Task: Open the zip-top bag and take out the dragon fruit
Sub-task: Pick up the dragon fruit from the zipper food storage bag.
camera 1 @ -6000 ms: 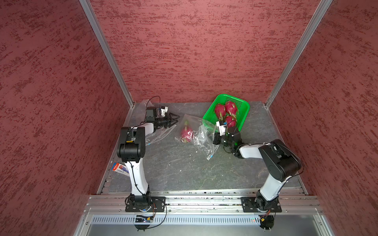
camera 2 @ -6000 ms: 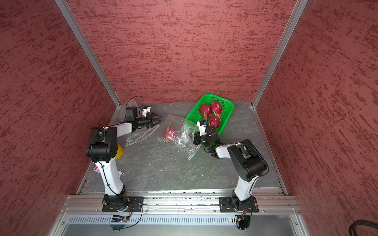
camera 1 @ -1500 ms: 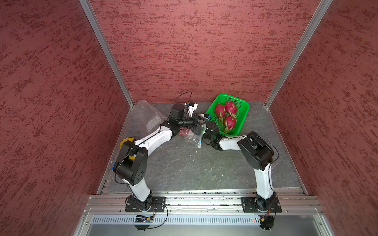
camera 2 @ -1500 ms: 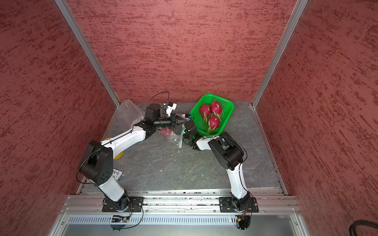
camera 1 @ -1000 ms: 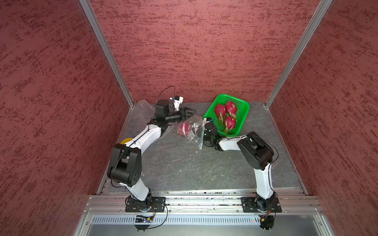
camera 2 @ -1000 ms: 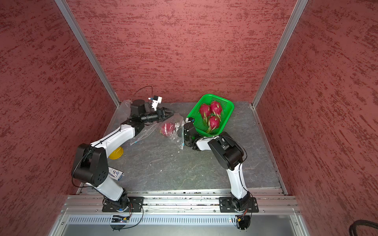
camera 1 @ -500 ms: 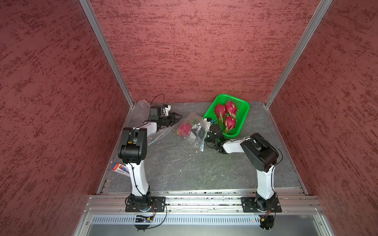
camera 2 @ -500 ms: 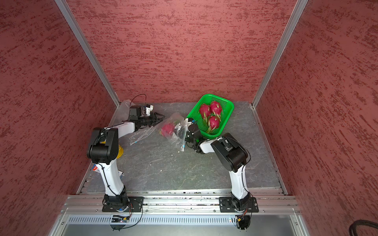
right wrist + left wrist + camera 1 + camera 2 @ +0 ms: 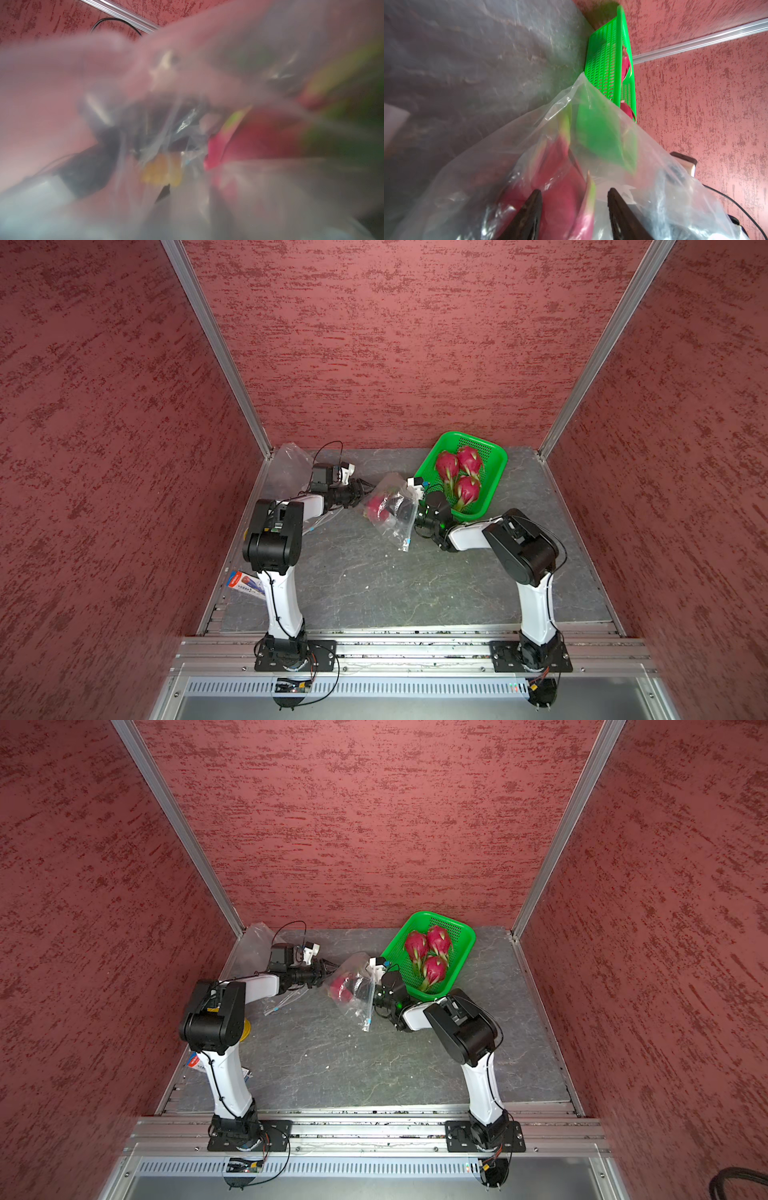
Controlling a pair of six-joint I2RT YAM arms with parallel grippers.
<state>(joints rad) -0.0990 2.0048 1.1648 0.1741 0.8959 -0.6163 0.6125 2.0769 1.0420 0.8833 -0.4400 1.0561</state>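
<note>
A clear zip-top bag lies mid-table with one magenta dragon fruit inside. My left gripper is at the bag's left side. In the left wrist view it is open, its tips against the plastic with the fruit just beyond. My right gripper is at the bag's right side, buried in plastic. In the right wrist view the film blurs everything. One dark fingertip and the fruit show.
A green basket at the back right holds three dragon fruits. An empty clear bag leans in the back left corner. A colourful packet and a yellow object lie by the left arm.
My left arm pulled back from over the bag to the left and folded, and its gripper now noses up to the bag again. The right gripper stayed at the bag, which shifted slightly.
</note>
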